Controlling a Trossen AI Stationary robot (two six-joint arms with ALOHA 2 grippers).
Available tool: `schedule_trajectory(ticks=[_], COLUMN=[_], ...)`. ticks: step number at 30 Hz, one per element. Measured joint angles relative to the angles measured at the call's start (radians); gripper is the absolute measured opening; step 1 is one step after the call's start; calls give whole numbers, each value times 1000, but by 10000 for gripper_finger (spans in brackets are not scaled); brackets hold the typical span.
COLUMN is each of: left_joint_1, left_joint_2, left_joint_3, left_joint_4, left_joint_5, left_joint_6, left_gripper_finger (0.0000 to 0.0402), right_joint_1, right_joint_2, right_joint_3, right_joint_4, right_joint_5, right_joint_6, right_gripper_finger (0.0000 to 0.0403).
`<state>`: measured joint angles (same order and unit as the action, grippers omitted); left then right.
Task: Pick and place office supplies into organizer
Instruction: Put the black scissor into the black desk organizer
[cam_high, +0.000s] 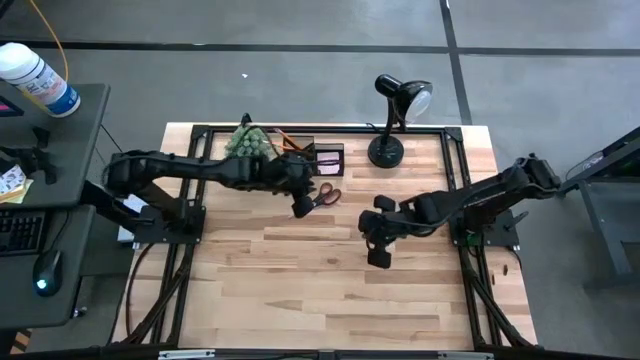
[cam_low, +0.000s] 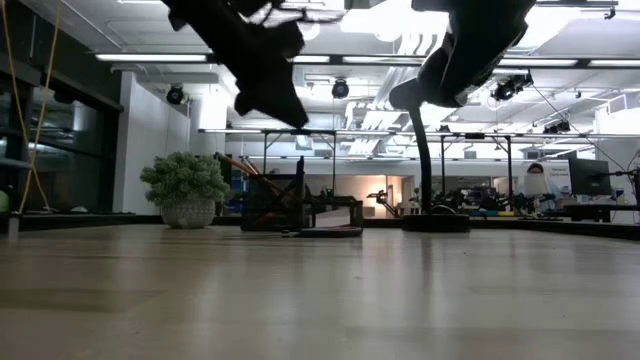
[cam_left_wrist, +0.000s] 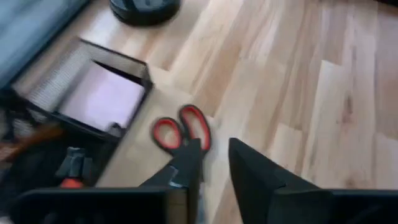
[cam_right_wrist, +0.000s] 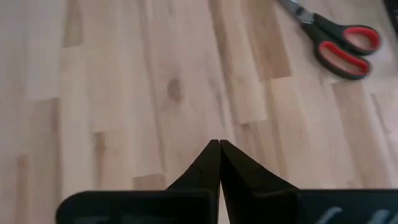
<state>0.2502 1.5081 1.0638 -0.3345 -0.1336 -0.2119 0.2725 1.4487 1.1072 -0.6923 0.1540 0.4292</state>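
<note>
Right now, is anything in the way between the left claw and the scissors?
No, nothing visible. The left claw hangs well above the scissors, which lie on bare table beside the organizer. Its fingers are a little apart, with only wood between them and the handles.

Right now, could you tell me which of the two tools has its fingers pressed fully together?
The right tool, above bare wood at mid-table: its fingers meet with no gap. The left tool, over the scissors beside the organizer, shows a gap.
</note>
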Motion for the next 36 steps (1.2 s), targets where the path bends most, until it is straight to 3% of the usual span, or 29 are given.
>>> schedule_trajectory(ticks=[6,10,19,26,28,36], left_joint_1=[58,65,63,64,64,64], left_joint_2=[107,188,406,550,583,653], left_joint_3=[87,182,463,638,666,691], left_joint_4=[-34,-84,-357,-500,-569,-585], left_joint_5=[112,108,-29,-61,-61,6], left_joint_6=[-24,-2,97,137,128,16], left_gripper_finger=[162,200,207,207,207,187], right_joint_1=[64,115,156,153,153,153], right_joint_2=[0,1,2,2,2,2], right_joint_3=[0,0,0,0,0,0], right_joint_4=[23,25,36,76,84,100], right_joint_5=[16,51,57,53,56,61], right_joint_6=[31,43,69,69,72,91], right_gripper_finger=[3,3,6,2,1,2])
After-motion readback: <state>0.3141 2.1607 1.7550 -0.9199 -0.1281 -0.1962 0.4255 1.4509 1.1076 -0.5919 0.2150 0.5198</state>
